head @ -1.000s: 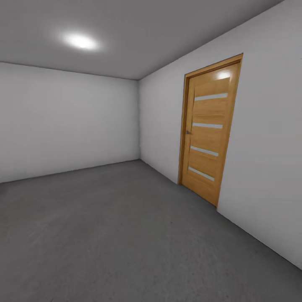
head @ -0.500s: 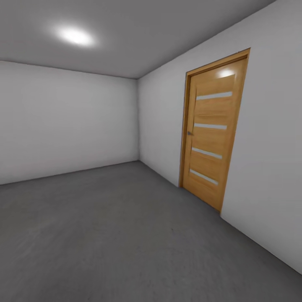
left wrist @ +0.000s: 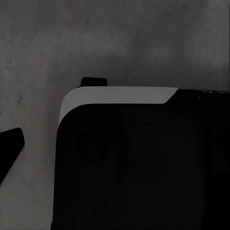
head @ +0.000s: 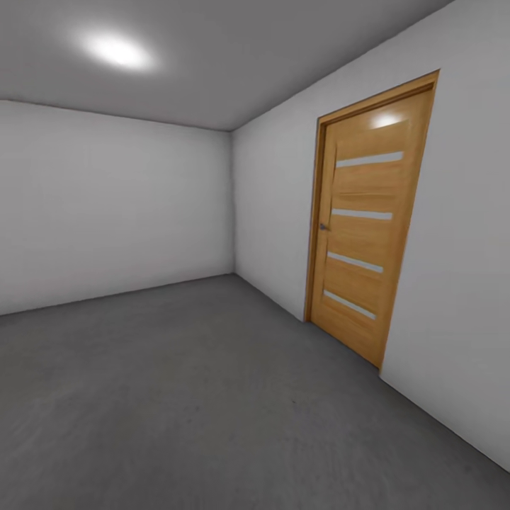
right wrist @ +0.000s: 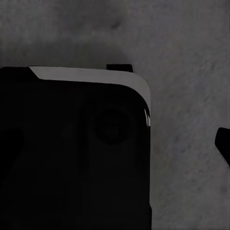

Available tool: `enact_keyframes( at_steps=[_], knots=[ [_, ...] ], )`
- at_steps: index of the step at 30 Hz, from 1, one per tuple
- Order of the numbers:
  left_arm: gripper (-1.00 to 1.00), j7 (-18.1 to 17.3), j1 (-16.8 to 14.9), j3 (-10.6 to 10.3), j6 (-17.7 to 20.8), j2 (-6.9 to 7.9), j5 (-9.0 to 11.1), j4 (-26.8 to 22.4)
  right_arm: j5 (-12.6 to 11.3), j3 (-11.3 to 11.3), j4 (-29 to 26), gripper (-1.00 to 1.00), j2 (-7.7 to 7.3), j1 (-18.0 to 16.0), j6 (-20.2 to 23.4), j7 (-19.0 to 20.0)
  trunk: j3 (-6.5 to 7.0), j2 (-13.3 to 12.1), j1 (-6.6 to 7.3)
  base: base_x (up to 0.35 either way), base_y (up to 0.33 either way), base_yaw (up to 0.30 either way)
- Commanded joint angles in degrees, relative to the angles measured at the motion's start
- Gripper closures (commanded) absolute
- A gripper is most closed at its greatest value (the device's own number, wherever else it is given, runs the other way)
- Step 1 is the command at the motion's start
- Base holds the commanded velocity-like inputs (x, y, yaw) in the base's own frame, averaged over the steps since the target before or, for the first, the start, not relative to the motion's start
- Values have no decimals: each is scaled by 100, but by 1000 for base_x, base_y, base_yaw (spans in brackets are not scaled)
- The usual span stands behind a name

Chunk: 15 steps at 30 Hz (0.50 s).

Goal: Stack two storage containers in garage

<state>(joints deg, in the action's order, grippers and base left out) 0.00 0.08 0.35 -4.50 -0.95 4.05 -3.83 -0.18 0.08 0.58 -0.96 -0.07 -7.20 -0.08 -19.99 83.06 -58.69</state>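
The garage (head: 234, 205) is seen with bare grey floor (head: 184, 397) and a wood door (head: 365, 227), no orange bins are spotted, hand state can't be told, so the wall by the door could get clipped if the base is swung carelessly.

Head toward door (head: 365, 223); wrists floorward (left wrist: 143, 43).

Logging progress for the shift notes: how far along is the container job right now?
Done: nothing visible; the dark grey concrete floor shows no stacked bins. In hand: the robot faces the garage's wood-plank door and pale grey wall. Left: both containers need placing and stacking.
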Motion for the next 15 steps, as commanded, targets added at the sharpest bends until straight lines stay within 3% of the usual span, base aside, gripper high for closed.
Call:
enact_keyframes(
  at_steps=[1,15],
  knots=[
    [-100,0,1,0,-9,-1,43,-4,-1,1,9,-100,0,-2,-27,-1,-4,2,-4,322,0,0],
    [-100,0,1,0,-7,3,43,-3,0,1,4,-100,0,-2,-26,-1,-4,2,-4,322,0,0]
  ],
)
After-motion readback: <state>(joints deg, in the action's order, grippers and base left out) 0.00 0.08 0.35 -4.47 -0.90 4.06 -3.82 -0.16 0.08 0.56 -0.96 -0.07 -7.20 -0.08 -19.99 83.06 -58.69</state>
